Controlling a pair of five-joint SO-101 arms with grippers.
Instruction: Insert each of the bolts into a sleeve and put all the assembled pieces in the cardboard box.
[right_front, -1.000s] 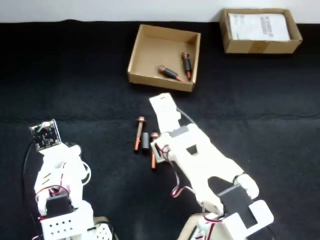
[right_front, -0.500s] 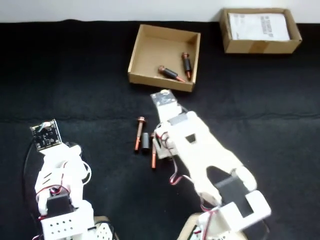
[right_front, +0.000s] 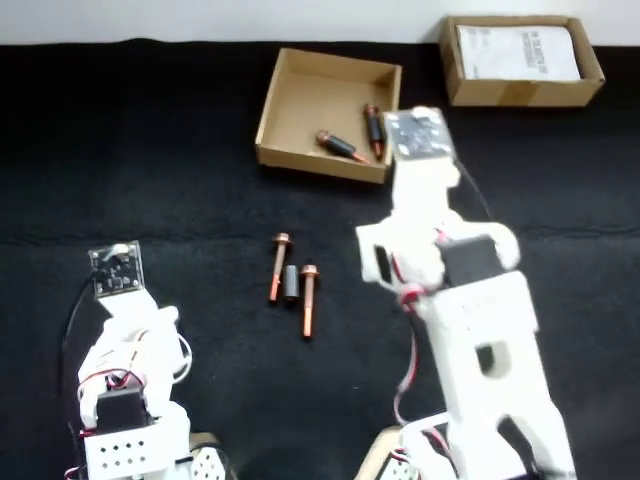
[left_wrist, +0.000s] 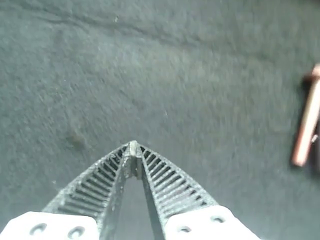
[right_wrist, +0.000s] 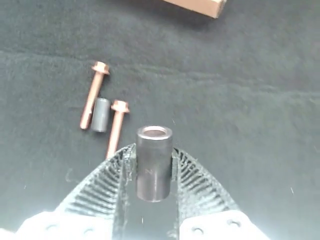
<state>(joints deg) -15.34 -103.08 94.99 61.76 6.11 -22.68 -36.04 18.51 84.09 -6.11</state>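
Note:
My right gripper (right_wrist: 152, 150) is shut on a dark grey sleeve (right_wrist: 154, 165), held upright above the black mat. Below it lie two copper bolts (right_wrist: 93, 95) (right_wrist: 116, 127) with another sleeve (right_wrist: 100, 115) between them; the same bolts (right_front: 278, 268) (right_front: 308, 300) and sleeve (right_front: 290, 283) sit mid-table in the high view. The right arm (right_front: 440, 250) stands raised to their right. The cardboard box (right_front: 290, 100) behind holds two assembled pieces (right_front: 342, 147) (right_front: 374, 130). My left gripper (left_wrist: 133, 150) is shut and empty over bare mat, with one bolt (left_wrist: 307, 120) off to its side.
A second cardboard box (right_front: 480, 92) with a white sheet in it stands at the back right. The left arm (right_front: 125, 330) is at the front left. A white wall runs behind the table's far edge.
The right arm has risen from beside the bolts and swung right and back, carrying a sleeve. The left arm has shifted slightly to the right.

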